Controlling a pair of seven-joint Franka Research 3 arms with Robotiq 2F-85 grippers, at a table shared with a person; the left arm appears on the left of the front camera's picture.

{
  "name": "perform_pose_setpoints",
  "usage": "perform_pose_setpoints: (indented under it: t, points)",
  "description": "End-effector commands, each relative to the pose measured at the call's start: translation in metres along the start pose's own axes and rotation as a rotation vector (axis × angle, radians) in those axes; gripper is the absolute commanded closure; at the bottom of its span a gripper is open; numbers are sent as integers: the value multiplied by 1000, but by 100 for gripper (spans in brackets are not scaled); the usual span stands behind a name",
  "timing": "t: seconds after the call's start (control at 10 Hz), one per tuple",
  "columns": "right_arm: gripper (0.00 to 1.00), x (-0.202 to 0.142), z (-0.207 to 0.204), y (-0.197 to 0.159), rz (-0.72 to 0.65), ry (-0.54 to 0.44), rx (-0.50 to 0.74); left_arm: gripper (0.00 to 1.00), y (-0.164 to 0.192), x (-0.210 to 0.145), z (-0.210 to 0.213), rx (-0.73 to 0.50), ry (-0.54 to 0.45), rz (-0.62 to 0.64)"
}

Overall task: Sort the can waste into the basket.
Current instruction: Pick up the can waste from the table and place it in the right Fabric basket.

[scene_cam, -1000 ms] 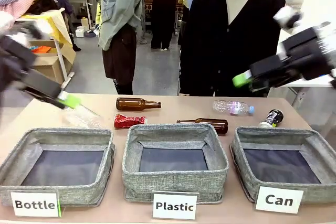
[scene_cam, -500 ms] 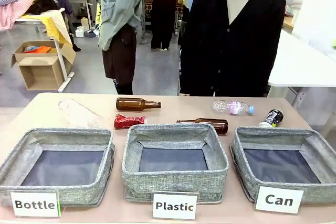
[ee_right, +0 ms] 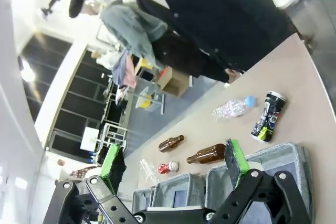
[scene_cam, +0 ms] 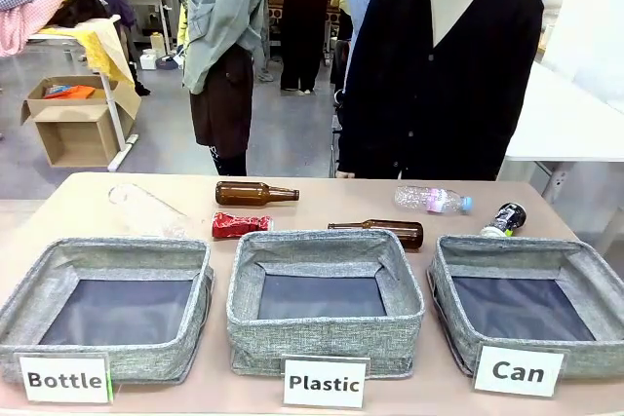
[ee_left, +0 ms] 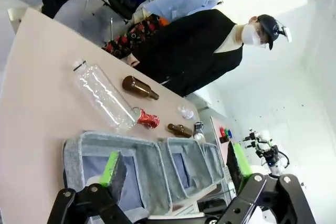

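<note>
A crushed red can (scene_cam: 240,225) lies on the table behind the gap between the left and middle bins. A black can (scene_cam: 505,218) with blue-white markings lies just behind the far rim of the grey basket (scene_cam: 450,284) labelled "Can" at the right. In the left wrist view my left gripper (ee_left: 176,165) is open and holds nothing, high above the table's left end, with the red can (ee_left: 148,119) far ahead. In the right wrist view my right gripper (ee_right: 175,161) is open and holds nothing, raised above the basket (ee_right: 278,155), with the black can (ee_right: 268,116) beyond it.
Two brown glass bottles (scene_cam: 255,193) (scene_cam: 380,232) and two clear plastic bottles (scene_cam: 434,200) (scene_cam: 146,209) lie along the far half of the table. Bins labelled "Bottle" (scene_cam: 107,258) and "Plastic" (scene_cam: 327,244) stand left and middle. A person in a black cardigan (scene_cam: 439,75) stands at the far edge.
Both arms, seen at the picture's left and right sides a second ago, have drawn back out of the front view. The cans, bottles and bins have not moved.
</note>
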State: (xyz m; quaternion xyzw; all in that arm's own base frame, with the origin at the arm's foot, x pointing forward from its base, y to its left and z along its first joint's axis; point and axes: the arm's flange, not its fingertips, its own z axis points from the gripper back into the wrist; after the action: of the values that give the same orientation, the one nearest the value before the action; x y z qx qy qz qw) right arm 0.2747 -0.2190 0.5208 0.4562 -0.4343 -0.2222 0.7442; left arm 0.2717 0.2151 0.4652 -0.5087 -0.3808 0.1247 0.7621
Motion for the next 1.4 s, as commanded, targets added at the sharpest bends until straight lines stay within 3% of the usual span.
perform_pose_setpoints:
  t: [0.0, 0.7, 0.8, 1.0, 1.2, 1.3]
  points:
    - [0, -2, -11, 11, 16, 32, 11, 0, 3, -3, 4, -6, 35, 4]
    - [0, -6, -11, 13, -11, 46, -9, 0, 3, -3, 4, -6, 35, 4]
    - [0, -6, -21, 15, 31, 126, -9, 0, 3, -3, 4, -6, 35, 4]
    - [0, -3, -71, 31, 100, 287, -127, 0, 3, -3, 4, -6, 35, 4]
    - [0, -1, -125, 45, 140, 392, -203, 0, 3, -3, 4, -6, 35, 4]
    - [0, -5, -157, 47, 159, 429, -318, 0, 3, -3, 4, -6, 35, 4]
